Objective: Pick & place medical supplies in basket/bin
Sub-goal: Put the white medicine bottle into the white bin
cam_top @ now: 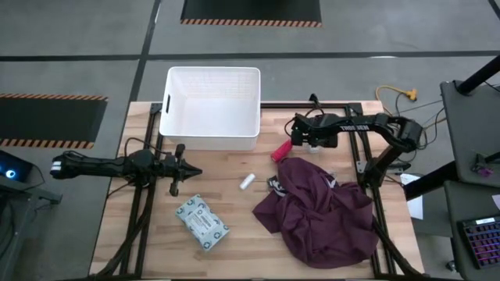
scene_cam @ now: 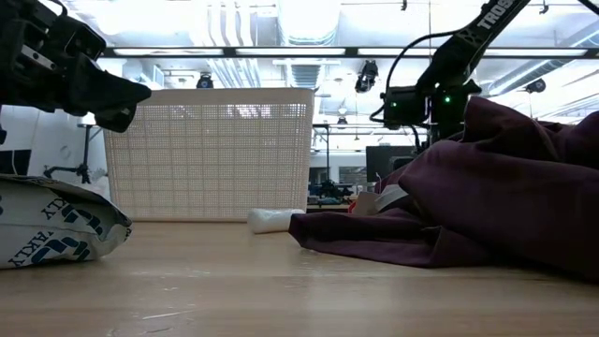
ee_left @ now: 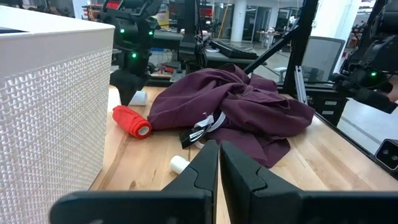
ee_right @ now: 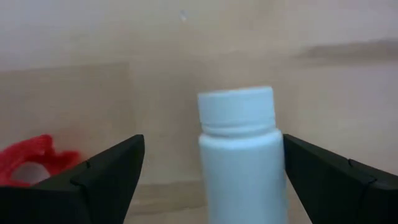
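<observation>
The right gripper (ee_right: 208, 168), fingers spread wide, straddles the white bottle (ee_right: 239, 149) to grasp it for the bin (cam_top: 211, 105); the left gripper (cam_top: 191, 172), pinched empty, waits over the table (cam_top: 234, 234).

A small white bottle (ee_right: 239, 155) is lying on its side on the pale wooden tabletop (ee_right: 186, 56), its flat-topped cap at one end and a thin groove showing where the cap is meeting the body. The right gripper (ee_right: 208, 177) is sitting with its two dark fingers (ee_right: 106, 174) spread wide, one on each side of the bottle, neither touching it; the bottle is lying closer to one finger than the other. A red tube (ee_right: 31, 163) is resting on the tabletop well apart from the bottle, beyond the farther finger, its open end facing the camera.
</observation>
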`<state>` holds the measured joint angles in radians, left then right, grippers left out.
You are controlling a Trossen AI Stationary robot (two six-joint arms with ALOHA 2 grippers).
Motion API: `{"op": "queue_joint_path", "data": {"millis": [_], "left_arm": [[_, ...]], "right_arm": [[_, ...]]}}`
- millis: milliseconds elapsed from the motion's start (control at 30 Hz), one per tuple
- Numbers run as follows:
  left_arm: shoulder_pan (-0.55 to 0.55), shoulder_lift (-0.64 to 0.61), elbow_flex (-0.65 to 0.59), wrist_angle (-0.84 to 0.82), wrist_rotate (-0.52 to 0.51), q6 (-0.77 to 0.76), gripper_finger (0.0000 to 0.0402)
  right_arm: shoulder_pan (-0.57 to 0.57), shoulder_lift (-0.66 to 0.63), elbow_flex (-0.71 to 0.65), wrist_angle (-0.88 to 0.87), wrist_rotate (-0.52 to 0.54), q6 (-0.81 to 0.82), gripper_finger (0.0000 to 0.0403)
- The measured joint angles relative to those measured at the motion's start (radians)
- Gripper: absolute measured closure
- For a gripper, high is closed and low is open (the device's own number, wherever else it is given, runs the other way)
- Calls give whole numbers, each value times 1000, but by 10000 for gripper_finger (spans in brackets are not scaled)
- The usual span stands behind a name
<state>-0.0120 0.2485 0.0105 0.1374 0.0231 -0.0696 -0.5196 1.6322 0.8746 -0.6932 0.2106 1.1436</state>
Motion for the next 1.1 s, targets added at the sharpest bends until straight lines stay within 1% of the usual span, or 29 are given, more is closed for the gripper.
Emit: {"op": "queue_joint_path", "data": {"millis": [133, 267, 400, 733, 833, 967, 1033, 1100], "left_arm": [[0, 0, 0, 0, 0, 0, 402], [0, 0, 0, 0, 0, 0, 402], [0, 0, 0, 0, 0, 0, 402], [0, 0, 0, 0, 0, 0, 402], [0, 0, 0, 0, 0, 0, 402], [0, 0, 0, 0, 0, 0, 402], [0, 0, 0, 0, 0, 0, 402], [0, 0, 0, 0, 0, 0, 402]], "right_arm": [[-28, 12, 0, -1, -2, -89, 49], [-42, 13, -7, -10, -8, -143, 76], [-44, 13, -7, -10, -32, -151, 116], [-44, 12, -7, -10, -31, -149, 235], [-44, 2, 3, -14, -37, -149, 240], [-41, -46, 68, -3, -30, -159, 240], [-35, -73, 123, 1, -4, -193, 240], [-22, -108, 186, 14, 44, -243, 233]]}}
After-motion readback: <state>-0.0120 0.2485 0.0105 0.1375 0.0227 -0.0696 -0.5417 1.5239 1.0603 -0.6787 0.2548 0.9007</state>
